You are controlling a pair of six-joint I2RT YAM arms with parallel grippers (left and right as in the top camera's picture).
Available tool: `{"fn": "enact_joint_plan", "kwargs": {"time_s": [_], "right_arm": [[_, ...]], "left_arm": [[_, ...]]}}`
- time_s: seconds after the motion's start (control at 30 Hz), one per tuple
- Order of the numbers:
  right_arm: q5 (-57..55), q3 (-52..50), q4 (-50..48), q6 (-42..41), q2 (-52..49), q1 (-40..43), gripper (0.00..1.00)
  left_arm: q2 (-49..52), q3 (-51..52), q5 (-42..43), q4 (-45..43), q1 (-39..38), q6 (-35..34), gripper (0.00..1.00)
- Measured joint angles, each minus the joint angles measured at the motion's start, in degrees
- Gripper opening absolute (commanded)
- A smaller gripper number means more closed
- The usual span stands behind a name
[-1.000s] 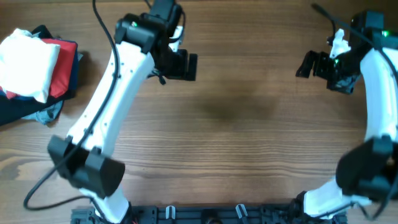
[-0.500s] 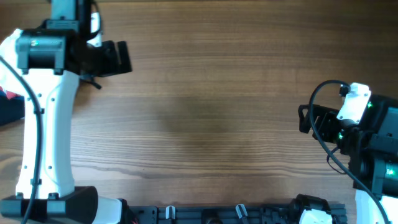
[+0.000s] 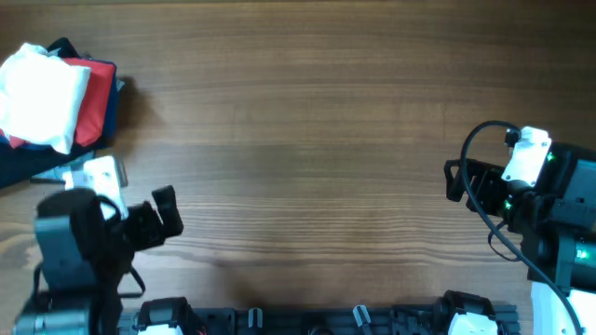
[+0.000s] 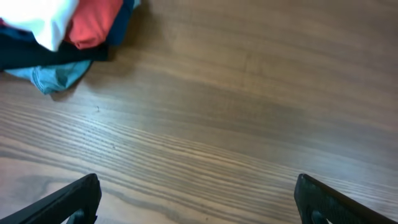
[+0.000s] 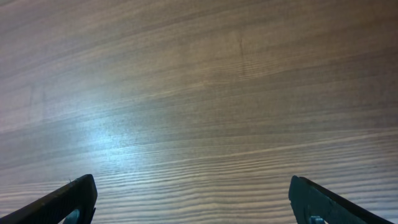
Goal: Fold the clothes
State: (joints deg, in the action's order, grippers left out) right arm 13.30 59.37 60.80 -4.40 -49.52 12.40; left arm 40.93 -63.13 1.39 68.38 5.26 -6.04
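Where the wooden table point(image 3: 317, 140) reaches its ten o'clock corner in the overhead view, item one: white T-shirt point(image 3: 42, 84). It is a compact, soft-edged bundle, plain white on every face that shows, creased and rounded at its corners, topmost in a small heap. Print or lettering: cannot be told from these views.

- Beneath it, toward three o'clock: red garment point(image 3: 96, 107), folded, touching the white.
- Under both: dark blue garment point(image 3: 23, 166), spreading out toward seven o'clock.
- At the heap's six o'clock edge: grey-blue garment point(image 3: 73, 173), a crumpled scrap.

Same heap in the left wrist view, at eleven o'clock of the frame: white T-shirt point(image 4: 43, 18) overlapping red garment point(image 4: 93, 22), dark blue garment point(image 4: 43, 55) below, grey-blue garment point(image 4: 59, 74) lowest, resting on bare wood.

Item two: left gripper point(image 3: 158, 220), at eight o'clock of the table, jaws spread wide, nothing between them, near the heap but apart from it.

Item three: right gripper point(image 3: 454, 182), at four o'clock, jaws likewise spread wide and empty, well apart from the heap. Its wrist view shows both fingers point(image 5: 67, 200) over bare wood grain.
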Motion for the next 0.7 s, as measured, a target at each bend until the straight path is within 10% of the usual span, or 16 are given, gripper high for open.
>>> {"fn": "enact_joint_plan", "kwargs": {"time_s": [0.5, 0.7], "right_arm": [[0.04, 0.00, -0.90, 0.22, -16.59, 0.00, 1.00], [7.91, -3.67, -19.30, 7.78, -13.99, -0.55, 1.00]], "left_arm": [[-4.57, 1.07, 0.00, 0.15, 0.00, 0.00, 1.00], [-4.57, 1.16, 0.00, 0.13, 0.00, 0.00, 1.00]]}}
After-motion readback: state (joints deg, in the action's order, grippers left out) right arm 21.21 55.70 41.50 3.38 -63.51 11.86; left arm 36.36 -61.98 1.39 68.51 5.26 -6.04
